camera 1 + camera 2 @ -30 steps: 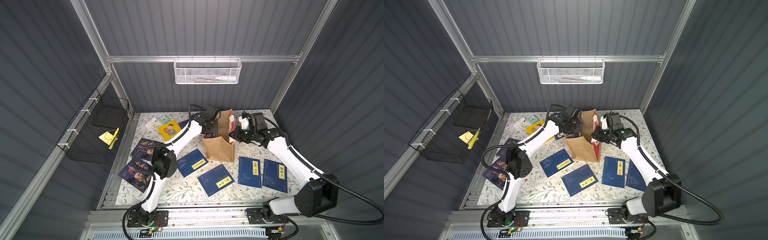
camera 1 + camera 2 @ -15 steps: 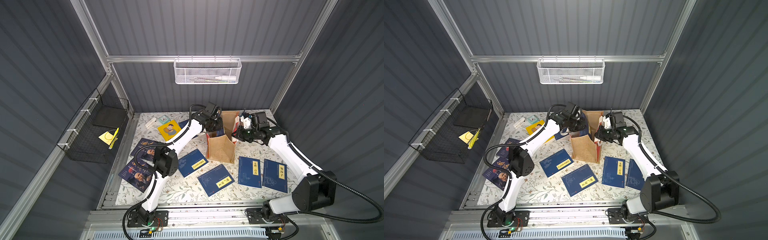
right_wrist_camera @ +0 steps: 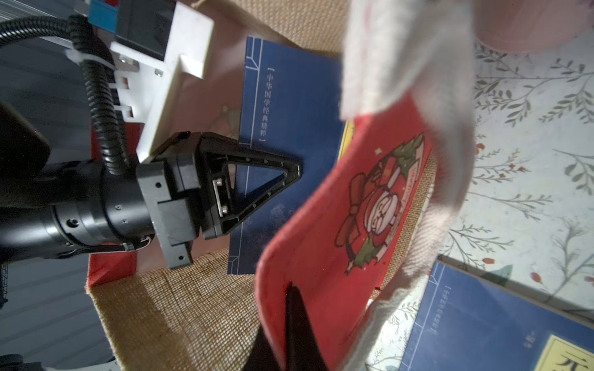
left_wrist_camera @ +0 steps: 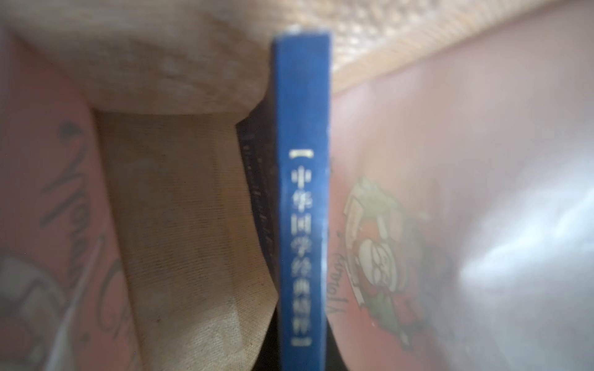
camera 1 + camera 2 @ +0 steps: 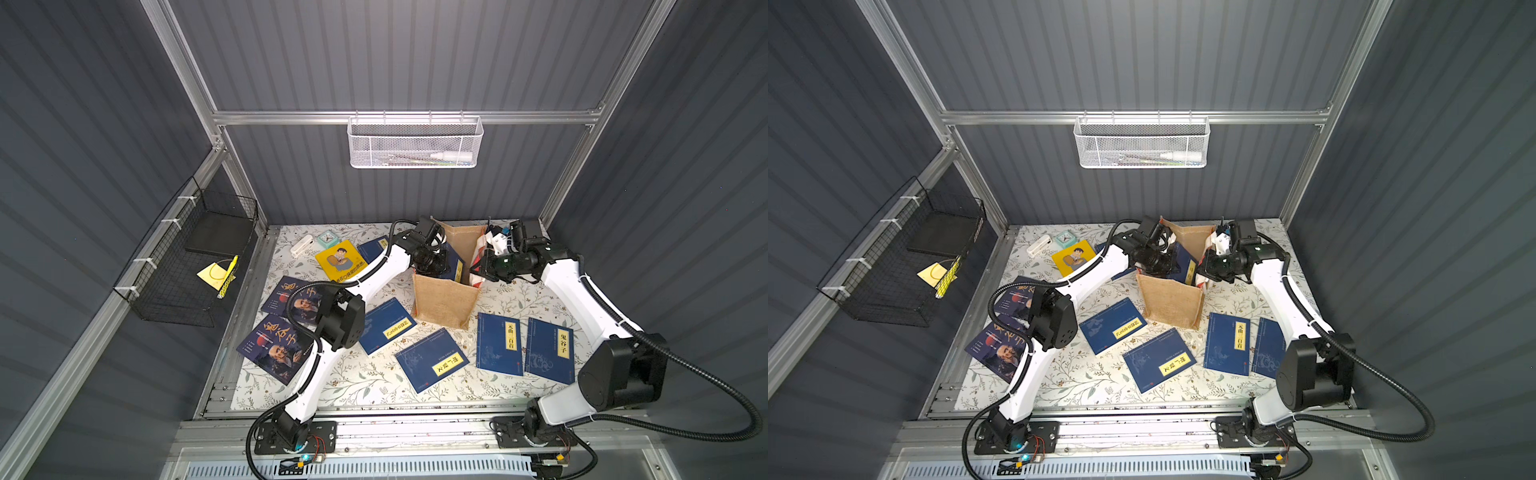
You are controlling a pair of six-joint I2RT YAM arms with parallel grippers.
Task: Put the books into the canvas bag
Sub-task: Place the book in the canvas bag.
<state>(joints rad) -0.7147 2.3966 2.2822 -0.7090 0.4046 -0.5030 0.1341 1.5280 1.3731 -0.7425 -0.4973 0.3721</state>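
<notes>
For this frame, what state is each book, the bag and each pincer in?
left pincer: shut on held blue book.
right pincer: shut on canvas bag, pinching its red side panel.
canvas bag: standing, mouth open.
held blue book: on edge, partly inside canvas bag.
four front blue books: flat on table, loose.
two dark navy books: flat, loose.
yellow book: flat, loose.

Six blue books (image 5: 498, 349), two dark navy books (image 5: 274, 347), one yellow book (image 5: 340, 259), one canvas bag (image 5: 444, 301).
</notes>
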